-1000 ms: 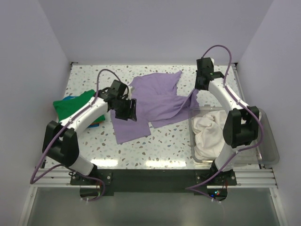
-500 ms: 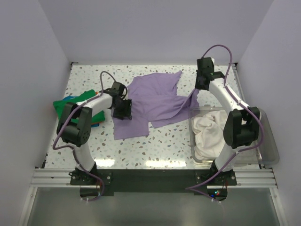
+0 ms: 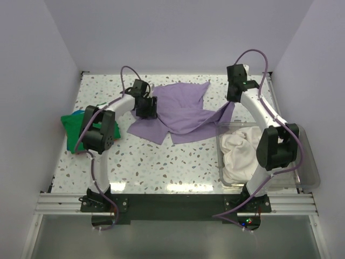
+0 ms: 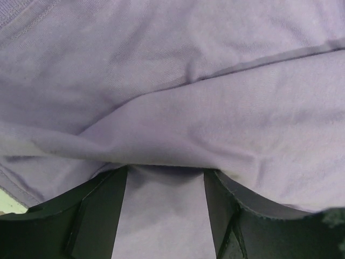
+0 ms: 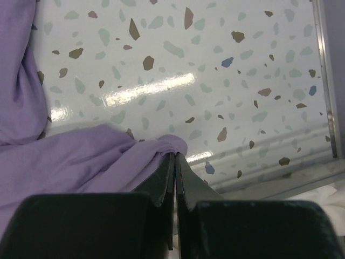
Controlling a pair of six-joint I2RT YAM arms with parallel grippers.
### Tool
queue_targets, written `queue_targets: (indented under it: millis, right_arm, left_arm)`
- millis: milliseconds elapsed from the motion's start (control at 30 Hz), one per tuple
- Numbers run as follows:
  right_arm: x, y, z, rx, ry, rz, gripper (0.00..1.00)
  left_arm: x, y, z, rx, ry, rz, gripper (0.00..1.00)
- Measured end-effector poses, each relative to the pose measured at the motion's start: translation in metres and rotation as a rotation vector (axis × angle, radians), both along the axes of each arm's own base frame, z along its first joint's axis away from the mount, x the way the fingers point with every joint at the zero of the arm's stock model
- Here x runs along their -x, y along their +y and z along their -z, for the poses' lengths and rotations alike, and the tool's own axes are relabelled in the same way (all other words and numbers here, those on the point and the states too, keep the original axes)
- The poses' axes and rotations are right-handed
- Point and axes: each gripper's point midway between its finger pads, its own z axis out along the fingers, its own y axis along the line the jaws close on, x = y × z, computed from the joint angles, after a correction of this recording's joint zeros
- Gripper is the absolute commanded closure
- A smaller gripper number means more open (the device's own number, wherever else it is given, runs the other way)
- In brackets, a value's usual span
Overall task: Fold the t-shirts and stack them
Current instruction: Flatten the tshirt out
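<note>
The lavender t-shirt point(image 3: 183, 110) lies spread at the back middle of the table, its left part doubled over. My left gripper point(image 3: 146, 108) sits on that left edge. In the left wrist view its jaws point(image 4: 164, 172) stand apart, with lavender cloth point(image 4: 172, 108) lying between them and a fold draped over the tips. My right gripper point(image 3: 232, 98) is shut on the shirt's right corner point(image 5: 108, 156), pinched at the fingertips point(image 5: 175, 155) well above the table. The green t-shirt point(image 3: 73, 127) lies folded at the left edge. The cream white t-shirt point(image 3: 240, 151) is bunched in the bin.
A clear plastic bin point(image 3: 308, 164) stands at the right front, close beside the right arm. The speckled table point(image 3: 178, 162) shows bare in front of the lavender shirt. White walls close in the left, back and right sides.
My left gripper has swung back and slightly right, dragging the lavender shirt's front left flap back along the table. The right gripper has moved slightly up and right.
</note>
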Motion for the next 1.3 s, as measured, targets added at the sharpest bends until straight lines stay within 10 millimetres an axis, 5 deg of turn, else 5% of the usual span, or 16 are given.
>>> queue_targets:
  millis: [233, 433, 600, 967, 1300]
  right_arm:
    - [-0.004, -0.030, -0.018, 0.037, -0.028, 0.074, 1.00]
    - [-0.001, -0.044, -0.016, 0.044, -0.015, 0.104, 1.00]
    - [-0.001, -0.047, -0.015, 0.044, -0.012, 0.110, 1.00]
    - [-0.001, -0.046, -0.015, 0.040, -0.011, 0.107, 1.00]
    - [0.000, -0.046, -0.013, 0.040, -0.006, 0.107, 1.00]
  left_arm:
    - [0.007, 0.006, -0.005, -0.014, -0.019, 0.001, 0.28]
    - [0.054, 0.031, -0.033, -0.052, -0.047, -0.022, 0.28]
    - [0.072, 0.050, -0.049, -0.078, -0.079, -0.042, 0.35]
    - [0.123, 0.079, 0.000, -0.152, 0.085, -0.075, 0.46]
    - [0.130, 0.089, 0.009, -0.163, 0.103, -0.097, 0.51]
